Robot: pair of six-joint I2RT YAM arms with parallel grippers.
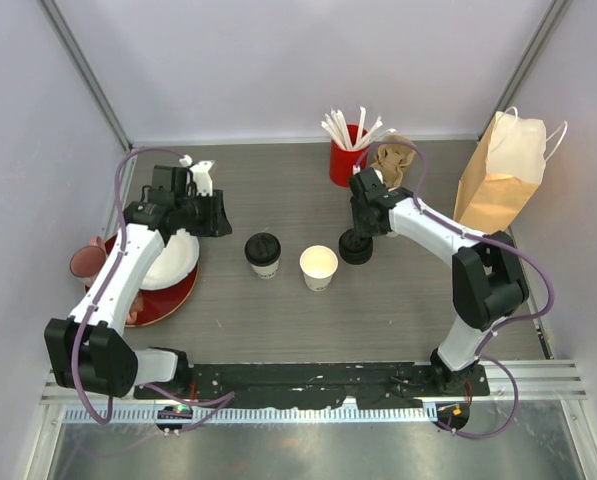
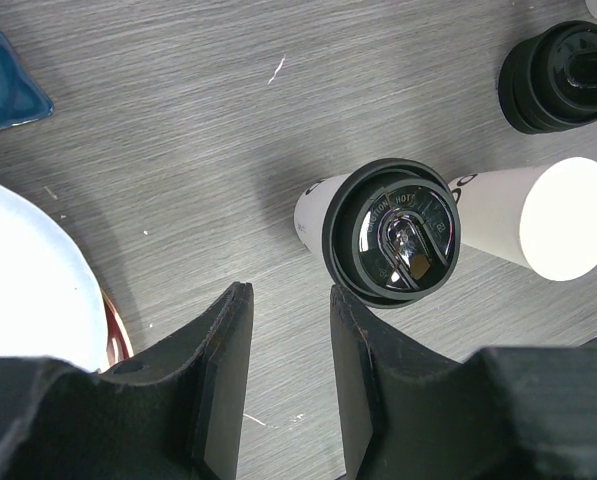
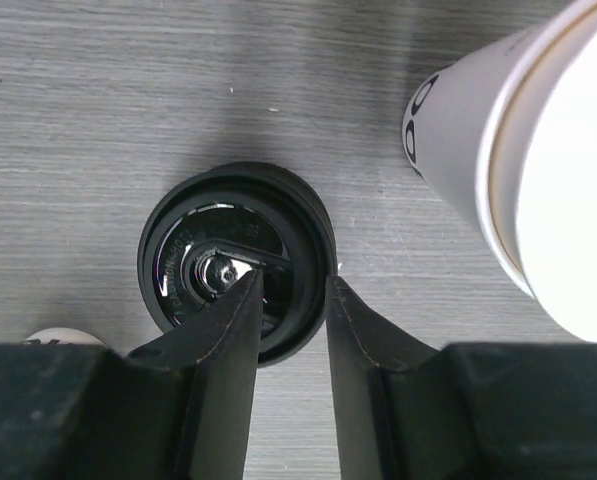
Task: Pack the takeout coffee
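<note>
Right hand (image 3: 290, 288) straddles lid stack (image 3: 203, 250) rim, grip unclear. Left hand (image 2: 289, 295) half-open, empty. Pinch only top lid, lift straight.

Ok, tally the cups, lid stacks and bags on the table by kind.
Lidded cup: 1
Open cup: 2
Red cup: 1
Lid stack: 1
Bag: 1
Total: 6
</note>
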